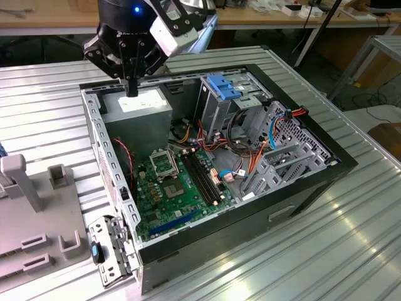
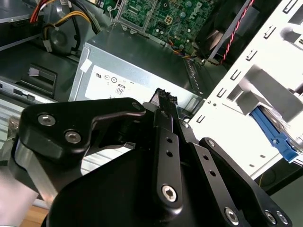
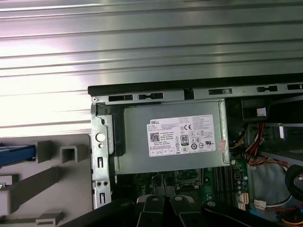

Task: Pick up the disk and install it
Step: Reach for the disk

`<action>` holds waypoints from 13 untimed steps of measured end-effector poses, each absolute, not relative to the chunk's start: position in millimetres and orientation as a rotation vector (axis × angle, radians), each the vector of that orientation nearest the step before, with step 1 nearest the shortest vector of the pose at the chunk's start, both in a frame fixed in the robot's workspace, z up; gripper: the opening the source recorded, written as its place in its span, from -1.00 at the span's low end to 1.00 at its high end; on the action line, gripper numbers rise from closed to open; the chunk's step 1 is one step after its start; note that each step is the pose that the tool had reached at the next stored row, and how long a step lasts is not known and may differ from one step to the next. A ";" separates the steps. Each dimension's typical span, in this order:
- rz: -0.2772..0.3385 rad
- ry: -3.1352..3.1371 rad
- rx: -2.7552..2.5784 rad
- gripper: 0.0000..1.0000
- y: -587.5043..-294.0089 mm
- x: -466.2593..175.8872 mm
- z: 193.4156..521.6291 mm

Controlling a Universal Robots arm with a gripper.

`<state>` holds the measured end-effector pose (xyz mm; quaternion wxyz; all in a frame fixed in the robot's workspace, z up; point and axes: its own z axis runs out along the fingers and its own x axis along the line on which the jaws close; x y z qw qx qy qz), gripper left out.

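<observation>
Exterior view: the gripper (image 1: pixel 131 89), fingers closed together and holding nothing, hangs just above the power supply (image 1: pixel 139 108) inside the open computer case (image 1: pixel 301 199)

First wrist view: the disk (image 3: pixel 16 156) shows a light-blue edge on a grey fixture (image 3: pixel 52 184), well apart from the power supply

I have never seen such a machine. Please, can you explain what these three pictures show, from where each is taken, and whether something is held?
This is a robot arm with a black hand. The exterior view is taken from off the arm; both wrist views come from cameras riding on the arm. On the ribbed silver metal table lies an open black computer case, with a green circuit board inside, and beside it a grey plastic fixture. The hand hangs over the grey metal power-supply box with a white label, fingers shut, apparently holding nothing.
</observation>
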<state>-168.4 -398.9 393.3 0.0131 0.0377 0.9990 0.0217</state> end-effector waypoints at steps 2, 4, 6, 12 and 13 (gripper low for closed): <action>0.068 3.113 0.117 -0.79 -398.9 -170.6 393.3; 0.068 3.113 0.117 -0.79 -398.9 -172.7 393.3; 0.068 3.113 0.117 -0.79 -398.9 -174.4 393.3; 0.068 3.113 0.117 -0.79 -398.9 -182.1 393.3; 0.068 3.113 0.117 -0.79 -398.9 -183.1 393.3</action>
